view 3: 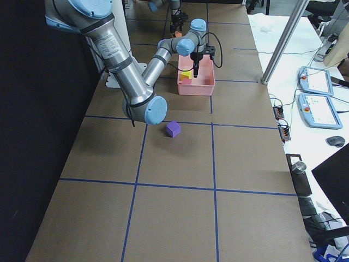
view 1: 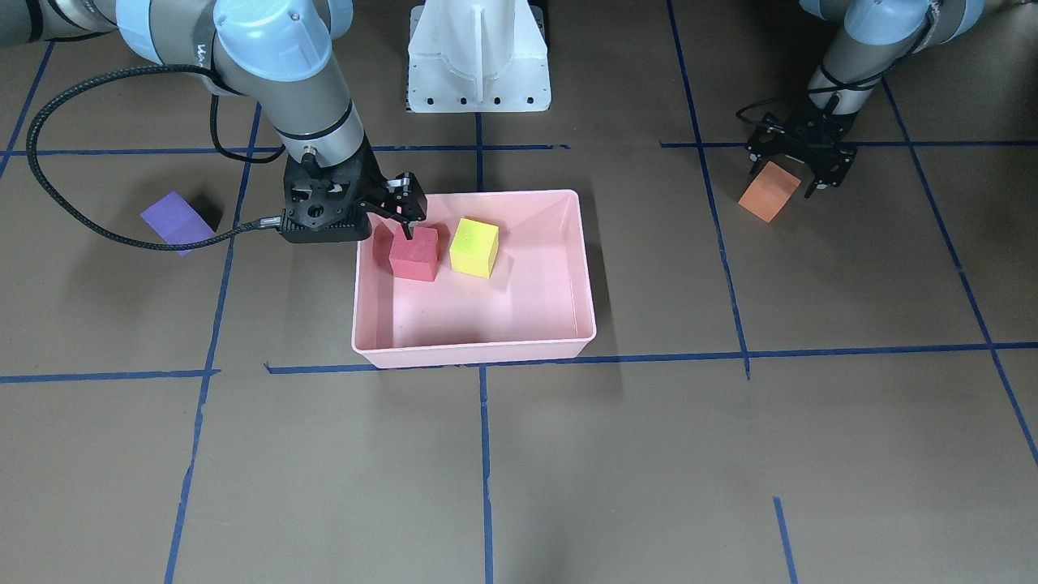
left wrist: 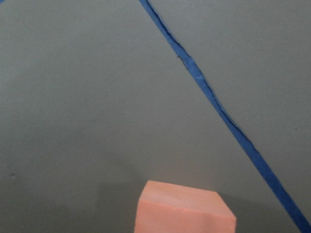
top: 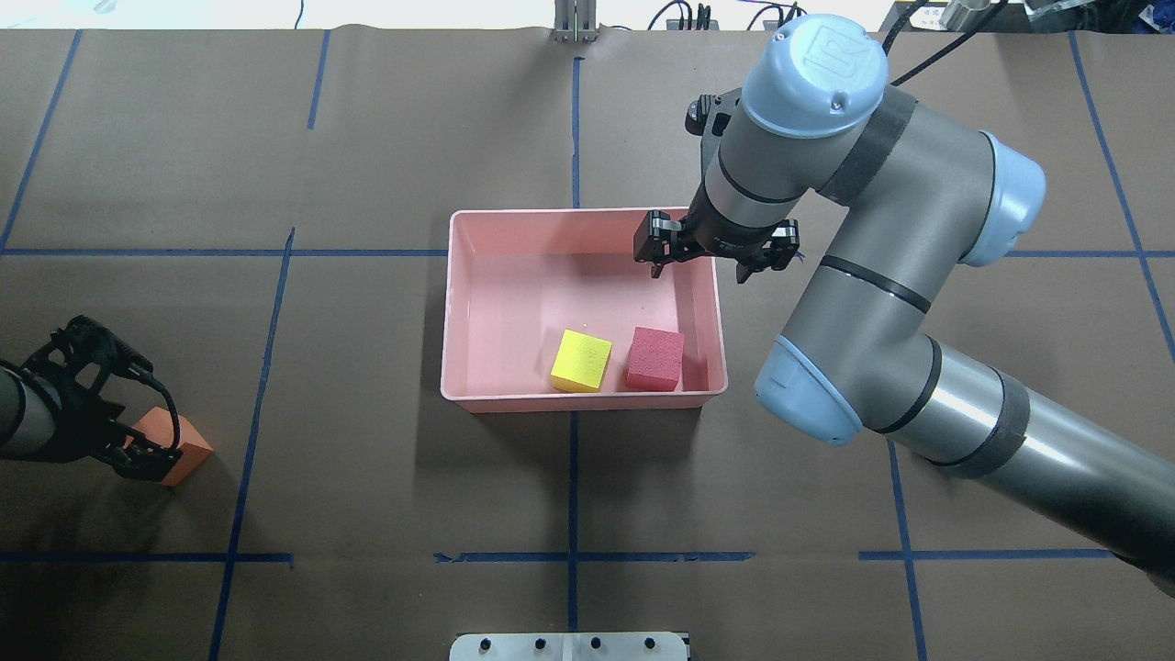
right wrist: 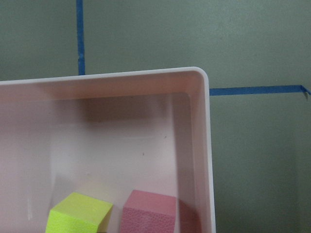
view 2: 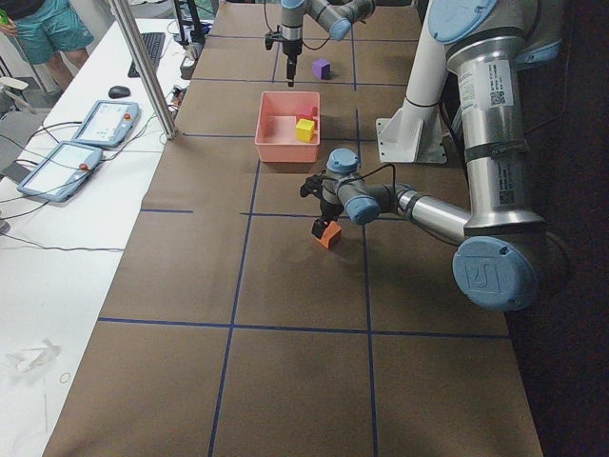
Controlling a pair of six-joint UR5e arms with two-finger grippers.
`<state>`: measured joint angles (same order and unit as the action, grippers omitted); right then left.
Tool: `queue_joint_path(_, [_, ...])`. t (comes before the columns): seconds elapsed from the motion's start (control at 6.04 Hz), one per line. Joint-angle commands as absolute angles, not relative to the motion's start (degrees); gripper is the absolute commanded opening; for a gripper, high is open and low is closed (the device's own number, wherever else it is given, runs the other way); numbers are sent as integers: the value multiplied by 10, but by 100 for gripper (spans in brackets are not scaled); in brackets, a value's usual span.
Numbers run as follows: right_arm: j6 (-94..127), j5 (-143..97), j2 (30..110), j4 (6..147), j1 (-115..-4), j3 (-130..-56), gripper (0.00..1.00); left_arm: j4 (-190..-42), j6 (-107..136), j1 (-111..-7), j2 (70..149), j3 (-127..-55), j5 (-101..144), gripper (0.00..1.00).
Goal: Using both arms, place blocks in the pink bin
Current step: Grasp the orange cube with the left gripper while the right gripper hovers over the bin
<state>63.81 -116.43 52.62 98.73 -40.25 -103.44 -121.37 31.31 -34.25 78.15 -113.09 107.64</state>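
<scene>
The pink bin (view 1: 474,353) stands mid-table and holds the red block (view 1: 415,253) and the yellow-green block (view 1: 474,247) side by side; both also show in the overhead view, red (top: 655,358) and yellow-green (top: 581,361). My right gripper (top: 709,259) hangs open and empty above the bin's end wall, over the red block. The orange block (view 1: 769,193) sits on the table with my left gripper (view 1: 785,180) low over it, jaws apart on either side. The purple block (view 1: 174,221) lies on the table outside the bin on my right side.
The white pedestal (view 1: 478,57) stands behind the bin by the robot's base. Blue tape lines (view 1: 616,355) grid the brown table. A side bench with tablets (view 2: 100,122) runs along the table edge opposite the pedestal. My right arm's cable (view 1: 73,219) loops near the purple block.
</scene>
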Motion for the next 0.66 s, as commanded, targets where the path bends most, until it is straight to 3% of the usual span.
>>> queue_joint_path(0.0, [638, -1163, 533, 987, -403, -1040, 100, -1212, 314, -337, 798, -1112, 1077, 100])
queue_joint_path(0.17, [638, -1163, 536, 987, -403, -1045, 100, -1212, 315, -335, 802, -1105, 1078, 99])
queue_joint_path(0.5, [623, -1168, 542, 988, -405, -1053, 100, -1210, 318, -336, 802, -1103, 1141, 41])
